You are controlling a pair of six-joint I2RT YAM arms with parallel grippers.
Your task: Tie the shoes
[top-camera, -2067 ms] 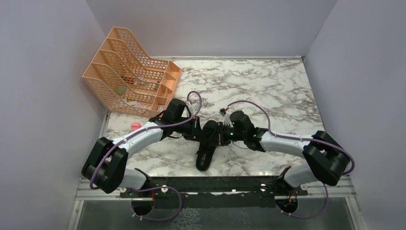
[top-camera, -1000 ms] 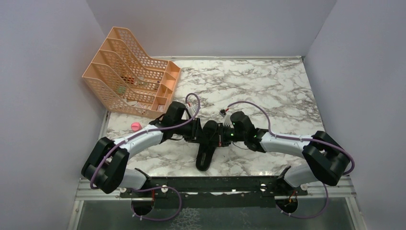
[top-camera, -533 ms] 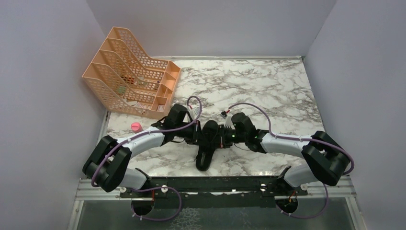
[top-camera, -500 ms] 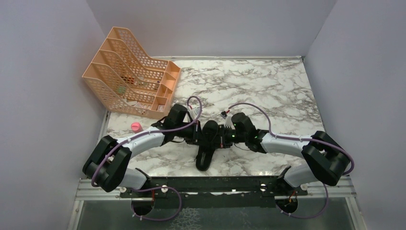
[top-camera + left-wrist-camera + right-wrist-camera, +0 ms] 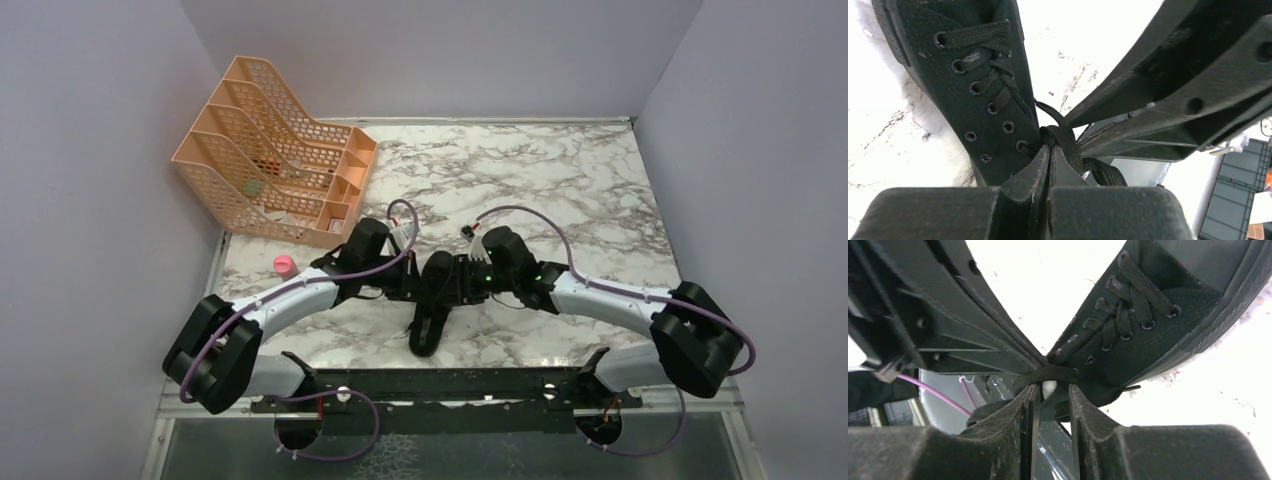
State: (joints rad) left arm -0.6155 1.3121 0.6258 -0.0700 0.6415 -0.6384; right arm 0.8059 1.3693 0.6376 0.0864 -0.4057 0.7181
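The black shoe [image 5: 428, 318] lies mid-table on the marble top, toe toward the far side. Both grippers meet over its laced throat. In the left wrist view my left gripper [image 5: 1050, 150] is shut, pinching a loop of black lace [image 5: 1068, 145] just beside the shoe's [image 5: 963, 75] eyelets. The right arm's fingers [image 5: 1173, 85] cross close in front of it. In the right wrist view my right gripper [image 5: 1050, 389] stands slightly open. A flat strand of lace [image 5: 1048, 373] runs across its tips without being pinched, and the shoe [image 5: 1148, 330] sits just beyond.
An orange mesh file rack [image 5: 275, 170] stands at the back left, with a small pink object [image 5: 284, 264] on the table in front of it. Grey walls close in on the left, right and back. A black metal rail [image 5: 440, 385] runs along the near edge.
My left gripper has closed onto the lace. My right gripper, shut before, has opened a little and let go. The right arm's elbow has swung outward.
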